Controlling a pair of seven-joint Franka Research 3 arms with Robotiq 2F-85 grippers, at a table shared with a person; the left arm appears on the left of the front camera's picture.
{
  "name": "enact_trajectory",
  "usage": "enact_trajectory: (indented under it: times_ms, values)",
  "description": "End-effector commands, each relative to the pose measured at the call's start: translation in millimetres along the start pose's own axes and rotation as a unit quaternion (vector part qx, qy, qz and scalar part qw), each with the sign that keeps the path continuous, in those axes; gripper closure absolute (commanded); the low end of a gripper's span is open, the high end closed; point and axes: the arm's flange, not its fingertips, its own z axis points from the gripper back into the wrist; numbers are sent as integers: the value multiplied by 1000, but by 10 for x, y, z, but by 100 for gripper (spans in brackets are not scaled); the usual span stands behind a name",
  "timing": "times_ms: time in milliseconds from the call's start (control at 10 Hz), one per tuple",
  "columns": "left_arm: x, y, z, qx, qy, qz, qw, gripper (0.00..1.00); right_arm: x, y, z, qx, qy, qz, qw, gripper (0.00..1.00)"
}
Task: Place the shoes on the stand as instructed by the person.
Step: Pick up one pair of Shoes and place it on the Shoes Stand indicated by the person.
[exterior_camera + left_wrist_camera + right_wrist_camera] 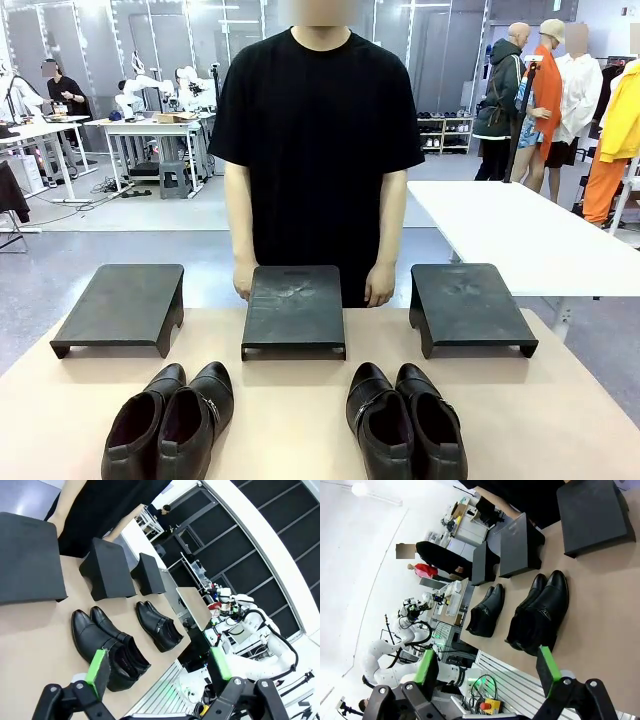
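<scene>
- On the desk [290, 420], down at the robot's end, the shoes sit as two neat pairs: left pair [170, 425] and right pair [405, 422], toes aimed at the person [318, 150].
- Just past them is a row of three dark stands: left stand [122, 308], middle stand [294, 308], right stand [468, 306]. All three tops are bare, so nothing's placed yet.
- The person is right behind the middle stand, right hand [243, 280] and left hand [380, 285] hanging either side of its far edge. Doesn't look like pointing to me, though I can't really tell if the hands touch the desk.
- The left jaws are spread wide with nothing between the green pads [97, 666], up above the desk and well apart from the shoes.
- Same deal for the right jaws: wide, nothing held, pads [546, 664] high over the desk.
- My read: this is basically square one. Left to do: get a cue on which stand, then grab each pair and set it on top.
</scene>
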Motion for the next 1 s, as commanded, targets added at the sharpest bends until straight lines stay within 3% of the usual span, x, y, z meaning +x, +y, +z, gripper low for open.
enact_trajectory:
  times_ms: [0,900]
  values:
    - [7,2,19,-10,1,-7,1000,0,22,22,21,5,-3,15,1000,0]
    - [7,2,19,-10,1,-7,1000,0,22,22,21,5,-3,15,1000,0]
